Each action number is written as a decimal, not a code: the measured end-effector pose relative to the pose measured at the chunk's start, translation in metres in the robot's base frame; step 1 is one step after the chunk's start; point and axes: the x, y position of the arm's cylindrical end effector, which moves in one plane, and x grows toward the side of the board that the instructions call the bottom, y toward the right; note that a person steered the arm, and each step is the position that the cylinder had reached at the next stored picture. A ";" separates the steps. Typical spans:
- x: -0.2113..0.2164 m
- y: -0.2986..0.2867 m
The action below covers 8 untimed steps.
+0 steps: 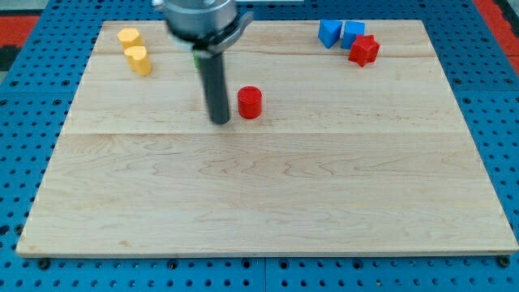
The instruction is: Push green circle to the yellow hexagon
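Observation:
My tip (220,121) rests on the board just left of a red cylinder (250,102). A sliver of green (195,57) shows behind the rod's upper left edge; it looks like the green circle, mostly hidden by the rod. The yellow hexagon (128,36) sits near the view's top left corner. A second yellow block (139,59) stands just below and right of it. The green sliver lies to the right of both yellow blocks, well apart from them.
Two blue blocks (328,32) (352,33) and a red star-shaped block (364,50) cluster at the view's top right. The wooden board (259,195) lies on a blue pegboard table.

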 end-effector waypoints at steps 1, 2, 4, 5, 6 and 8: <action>-0.026 0.079; -0.042 0.120; -0.106 0.118; -0.102 0.102; -0.102 0.102; -0.102 0.089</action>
